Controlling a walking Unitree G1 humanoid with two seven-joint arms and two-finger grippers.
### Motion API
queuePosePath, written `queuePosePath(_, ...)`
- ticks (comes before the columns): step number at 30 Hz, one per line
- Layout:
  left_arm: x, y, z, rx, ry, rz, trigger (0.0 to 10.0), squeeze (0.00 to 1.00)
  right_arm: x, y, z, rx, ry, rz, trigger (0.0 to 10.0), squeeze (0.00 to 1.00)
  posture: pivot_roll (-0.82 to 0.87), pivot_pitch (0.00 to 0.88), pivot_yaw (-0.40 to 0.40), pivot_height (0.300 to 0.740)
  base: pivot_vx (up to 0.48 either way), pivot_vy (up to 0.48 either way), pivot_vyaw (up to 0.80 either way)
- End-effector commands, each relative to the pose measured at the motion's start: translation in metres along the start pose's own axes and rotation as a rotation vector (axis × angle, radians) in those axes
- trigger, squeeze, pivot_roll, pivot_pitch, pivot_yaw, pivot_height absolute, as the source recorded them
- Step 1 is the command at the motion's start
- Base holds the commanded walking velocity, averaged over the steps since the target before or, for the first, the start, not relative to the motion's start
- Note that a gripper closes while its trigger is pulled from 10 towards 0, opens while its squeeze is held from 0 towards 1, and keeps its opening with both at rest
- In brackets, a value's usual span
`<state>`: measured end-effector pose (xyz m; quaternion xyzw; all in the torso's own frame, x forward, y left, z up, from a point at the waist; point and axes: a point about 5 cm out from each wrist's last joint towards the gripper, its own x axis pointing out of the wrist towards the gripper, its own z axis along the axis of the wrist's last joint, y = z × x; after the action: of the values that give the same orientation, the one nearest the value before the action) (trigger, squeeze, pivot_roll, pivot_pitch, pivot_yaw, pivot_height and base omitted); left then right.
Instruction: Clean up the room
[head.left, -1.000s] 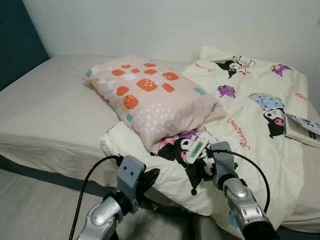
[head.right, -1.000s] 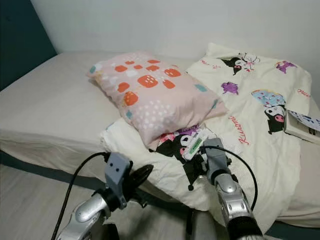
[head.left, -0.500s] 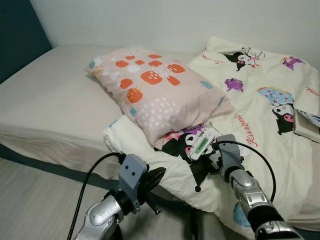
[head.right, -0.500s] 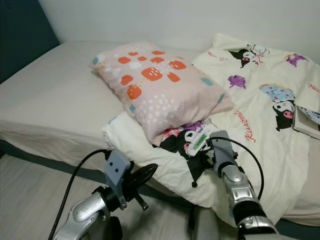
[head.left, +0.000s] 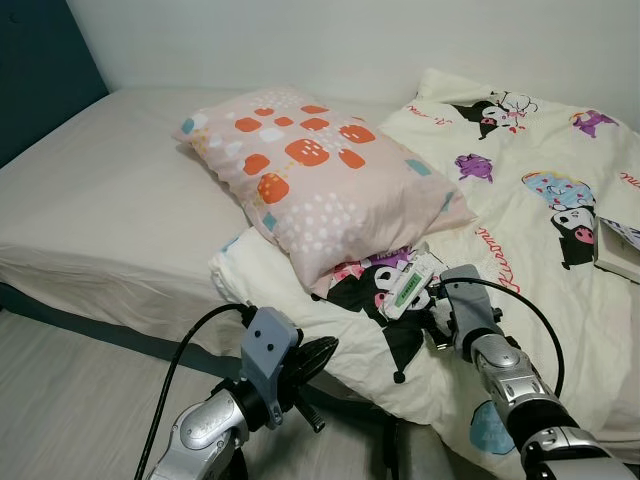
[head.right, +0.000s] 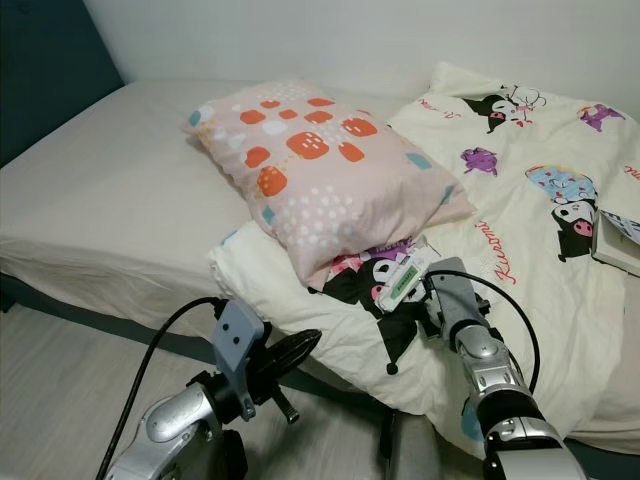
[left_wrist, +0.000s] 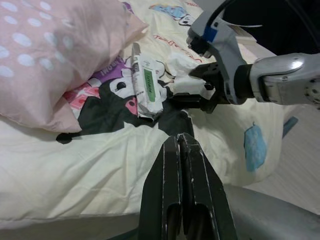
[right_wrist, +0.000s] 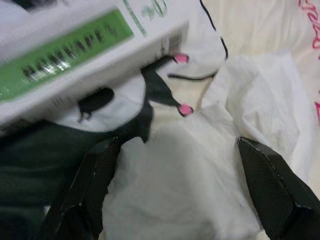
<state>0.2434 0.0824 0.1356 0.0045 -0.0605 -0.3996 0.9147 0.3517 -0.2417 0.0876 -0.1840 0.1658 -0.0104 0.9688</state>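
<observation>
Left gripper (head.left: 318, 352): nearest to me, hanging off the near edge of the bed above the floor; in my left wrist view its two black fingers (left_wrist: 186, 165) are pressed together with nothing between them; it points toward the quilt's near edge

Floor (head.left: 70, 400): pale planks at near left, beside the bed's dark base

Right gripper (right_wrist: 175, 175): just past the left one and to its right, low over the quilt; its fingers are spread wide apart; between them I see a crumpled white tissue (right_wrist: 200, 165) lying on the quilt, not yet pinched

Wrapper (head.left: 410, 287): a white packet with a green label, lying on the quilt just beyond and a little left of the right gripper's fingertips, close to the tissue; I cannot tell whether the fingers touch it; it sits just beside the pillow's near corner

Quilt (head.left: 520, 240): cream with cartoon prints, spread over the right half of the bed; its near edge hangs over the side

Pillow (head.left: 320, 185): pink with orange and white patches, lying aslant, its near end resting on the quilt

Book (head.left: 618, 250): at the far right edge, lying on the quilt, well apart from both grippers

Mattress (head.left: 110, 190): plain beige sheet, bare to the left of the pillow

Wall (head.left: 300, 40): pale, farthest back; a dark teal panel stands at far left
</observation>
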Motion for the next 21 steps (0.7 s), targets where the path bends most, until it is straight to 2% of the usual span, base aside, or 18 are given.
queuePosePath(1, -0.004, -0.004, -0.003, -0.016, 0.021, -0.026, 10.0, 0.0, -0.001, -0.005, -0.006, -0.021, 0.036, -0.028, 10.0, 0.0, -0.02, 0.24, 0.037, 0.567, 0.0, 0.0, 0.0)
queuePosePath(7, -0.004, -0.006, -0.004, -0.016, 0.03, -0.042, 10.0, 0.0, -0.002, -0.013, -0.011, -0.037, 0.081, -0.07, 10.0, 0.0, -0.02, 0.229, 0.037, 0.567, 0.0, 0.0, 0.0)
queuePosePath(17, -0.003, -0.007, -0.004, -0.008, 0.037, -0.052, 10.0, 0.0, -0.002, -0.015, -0.014, -0.038, 0.105, -0.087, 10.0, 0.0, -0.02, 0.217, 0.038, 0.567, 0.0, 0.0, 0.0)
queuePosePath(21, -0.003, -0.008, -0.005, -0.004, 0.045, -0.061, 10.0, 0.0, -0.003, -0.017, -0.019, -0.009, 0.136, -0.118, 10.0, 0.0, -0.02, 0.213, 0.04, 0.567, 0.0, 0.0, 0.0)
